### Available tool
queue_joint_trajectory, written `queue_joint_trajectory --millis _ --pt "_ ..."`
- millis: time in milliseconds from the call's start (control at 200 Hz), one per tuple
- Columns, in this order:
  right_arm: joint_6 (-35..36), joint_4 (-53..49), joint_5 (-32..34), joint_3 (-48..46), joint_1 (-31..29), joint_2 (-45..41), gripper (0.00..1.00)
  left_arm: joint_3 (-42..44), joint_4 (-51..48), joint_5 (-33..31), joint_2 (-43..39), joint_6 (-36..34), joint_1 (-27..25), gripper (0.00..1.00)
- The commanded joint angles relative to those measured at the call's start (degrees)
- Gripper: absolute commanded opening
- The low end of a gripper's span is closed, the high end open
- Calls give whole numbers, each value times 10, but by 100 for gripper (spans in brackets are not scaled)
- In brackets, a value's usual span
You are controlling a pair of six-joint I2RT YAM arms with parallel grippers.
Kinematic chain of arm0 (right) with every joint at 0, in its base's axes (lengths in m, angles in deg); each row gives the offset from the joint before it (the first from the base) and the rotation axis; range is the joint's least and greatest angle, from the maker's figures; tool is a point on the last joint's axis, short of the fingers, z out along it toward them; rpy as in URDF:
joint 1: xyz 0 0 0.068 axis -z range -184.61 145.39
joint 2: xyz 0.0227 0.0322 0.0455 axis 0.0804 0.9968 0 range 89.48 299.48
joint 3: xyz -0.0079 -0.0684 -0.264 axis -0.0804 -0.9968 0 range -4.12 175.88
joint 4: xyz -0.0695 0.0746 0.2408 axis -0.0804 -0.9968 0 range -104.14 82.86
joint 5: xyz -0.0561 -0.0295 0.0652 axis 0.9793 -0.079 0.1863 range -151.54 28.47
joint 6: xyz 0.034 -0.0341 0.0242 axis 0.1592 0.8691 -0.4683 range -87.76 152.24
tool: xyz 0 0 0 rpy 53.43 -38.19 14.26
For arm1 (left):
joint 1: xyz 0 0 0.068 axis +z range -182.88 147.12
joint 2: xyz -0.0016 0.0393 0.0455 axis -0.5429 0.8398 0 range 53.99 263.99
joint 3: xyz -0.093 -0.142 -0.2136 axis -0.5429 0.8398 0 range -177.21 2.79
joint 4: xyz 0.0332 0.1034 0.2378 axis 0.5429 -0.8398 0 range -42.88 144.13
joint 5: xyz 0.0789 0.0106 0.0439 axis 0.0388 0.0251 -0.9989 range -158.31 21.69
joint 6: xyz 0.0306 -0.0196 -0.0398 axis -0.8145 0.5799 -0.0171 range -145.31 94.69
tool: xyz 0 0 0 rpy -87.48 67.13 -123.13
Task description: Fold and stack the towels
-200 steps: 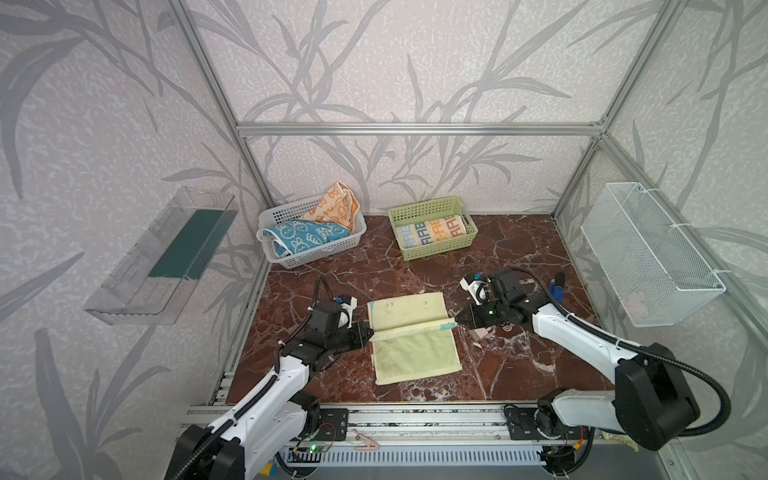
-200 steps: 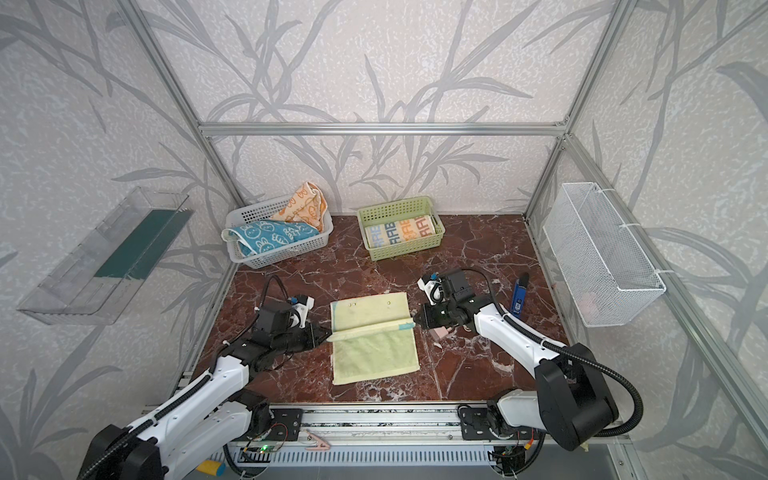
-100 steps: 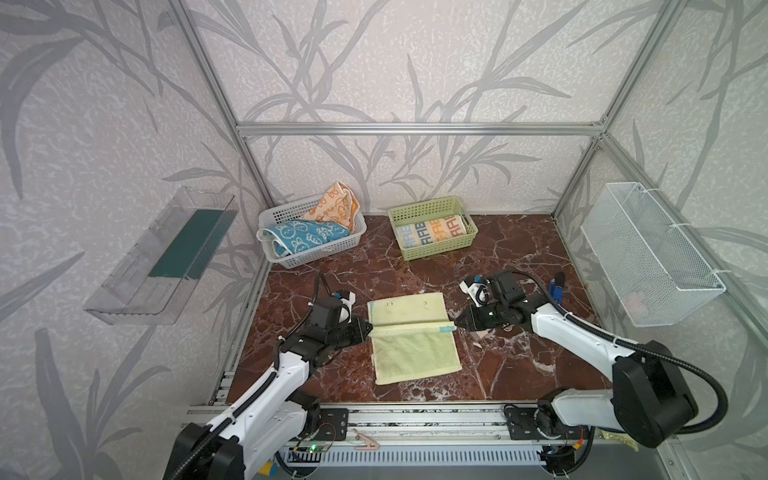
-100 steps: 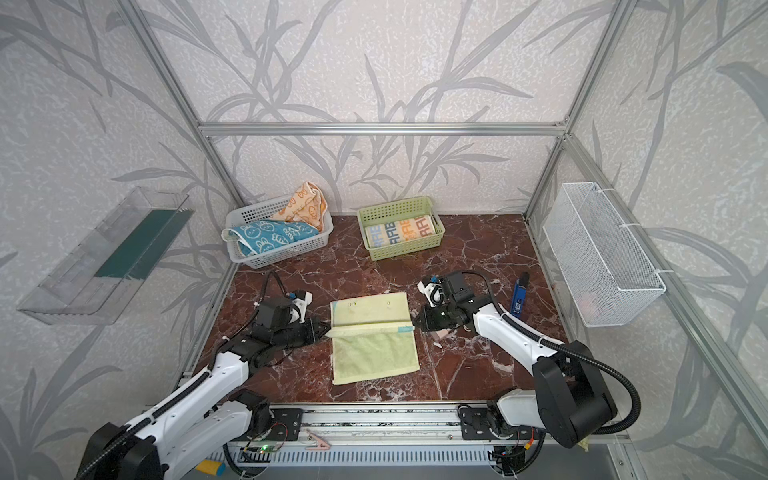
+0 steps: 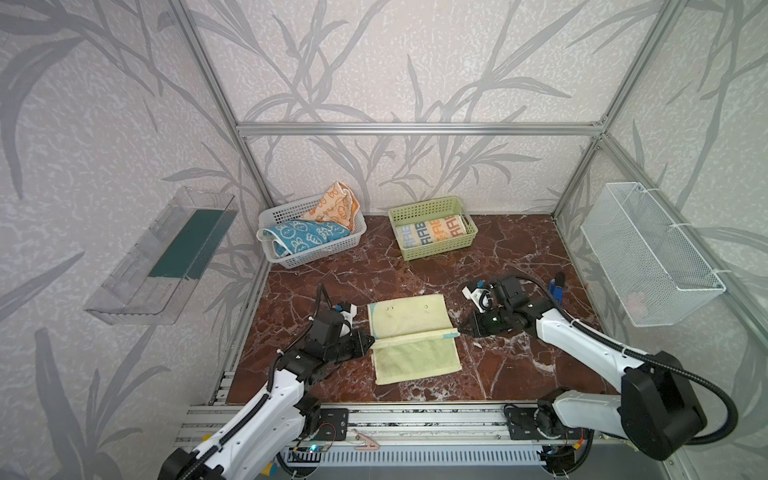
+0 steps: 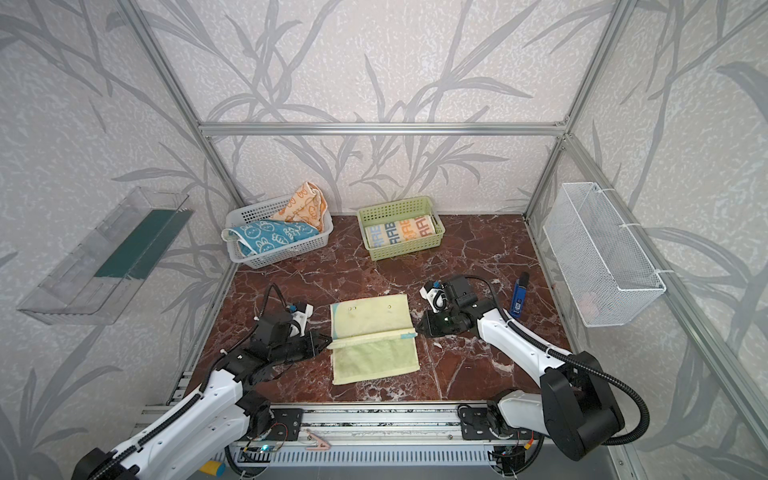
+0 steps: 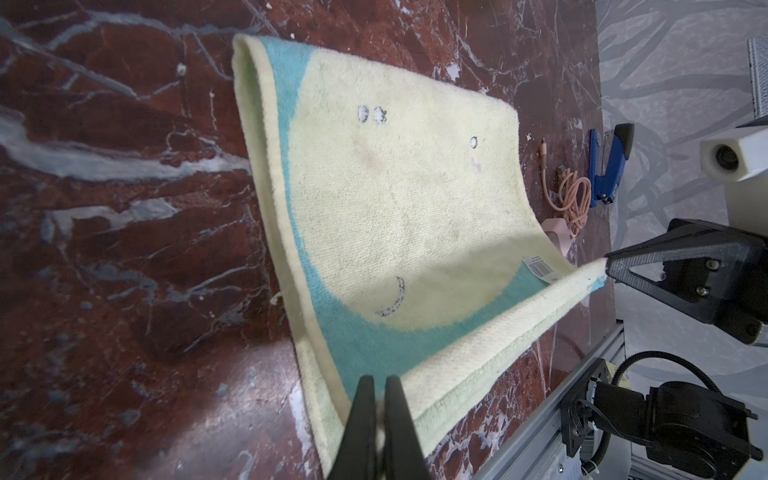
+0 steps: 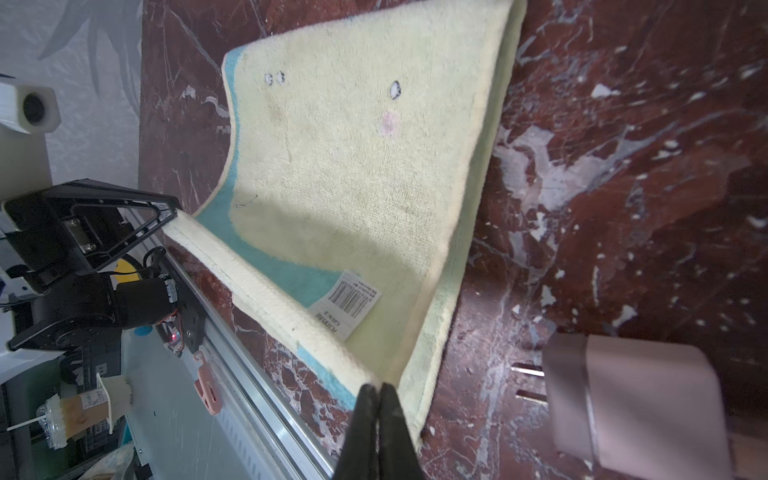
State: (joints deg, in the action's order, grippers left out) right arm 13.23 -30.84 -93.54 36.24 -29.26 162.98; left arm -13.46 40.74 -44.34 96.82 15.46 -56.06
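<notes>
Lying beside towel (image 5: 407, 316): pink charger (image 8: 631, 399), cable (image 7: 571, 195).

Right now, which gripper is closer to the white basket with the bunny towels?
Left. The left gripper, pinching a corner of the yellow towel, sits in front of the white basket. The right gripper pinches the opposite corner, farther right, in front of the green basket.

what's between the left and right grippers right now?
Only the pale-yellow towel: its lifted edge spans from the left gripper to the right gripper, each shut on a corner. Shows in both top views.
</notes>
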Motion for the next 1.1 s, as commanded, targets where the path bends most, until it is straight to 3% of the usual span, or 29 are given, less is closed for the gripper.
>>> queue_joint_trajectory --millis 0,200,625,830,930,1095 --pt "2 -25 34 -16 8 20 0 32 -11 -30 1 30 3 0" --pt "-5 -24 26 -23 7 45 0 33 -12 -17 14 39 -11 0" --pt "13 -141 64 27 6 -63 0 -56 -124 -45 -44 23 -30 0" --pt "1 -146 50 -6 5 -73 0 -31 -145 -38 -76 60 -72 0" --pt "-11 -128 46 -31 0 -73 0 -13 -154 -74 -90 79 -110 0" --pt "-22 -74 40 -67 -18 -17 0 45 -106 -119 -69 104 -112 0"
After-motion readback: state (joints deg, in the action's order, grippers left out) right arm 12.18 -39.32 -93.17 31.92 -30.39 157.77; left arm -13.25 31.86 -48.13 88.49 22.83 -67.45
